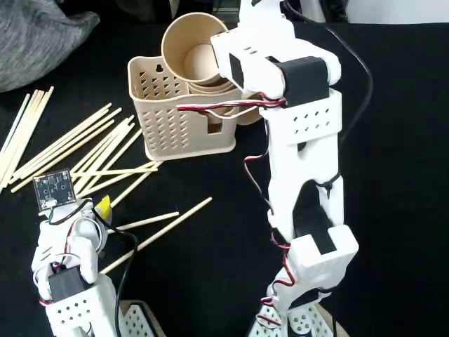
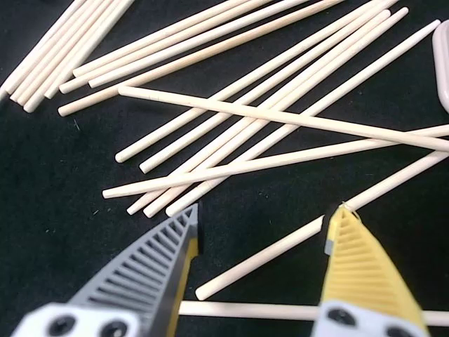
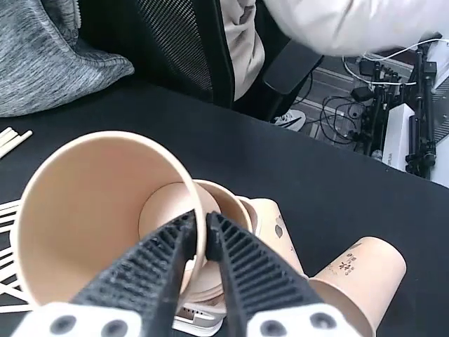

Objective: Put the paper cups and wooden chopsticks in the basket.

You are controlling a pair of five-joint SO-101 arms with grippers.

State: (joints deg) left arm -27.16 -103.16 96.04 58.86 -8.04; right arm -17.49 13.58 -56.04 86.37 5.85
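Observation:
My right gripper [image 3: 200,219] is shut on the rim of a tan paper cup [image 3: 98,210], held tilted above the beige perforated basket [image 1: 175,123]. The same cup [image 1: 193,45] hangs over a stack of cups [image 1: 210,88] inside the basket. Another paper cup [image 3: 358,274] lies on its side beside the basket. Wooden chopsticks [image 1: 91,151] are scattered on the black table left of the basket. My left gripper [image 2: 266,217] stands open low over them, with one chopstick [image 2: 259,256] lying between its grey and yellow fingers. In the high view the left gripper [image 1: 98,210] sits at the front left.
A separate bundle of chopsticks [image 1: 21,133] lies at the far left. Two loose chopsticks [image 1: 161,225] lie in front of the basket. A grey cloth [image 1: 35,35] covers the back left corner. The right arm's white body [image 1: 302,161] rises across the table's middle right.

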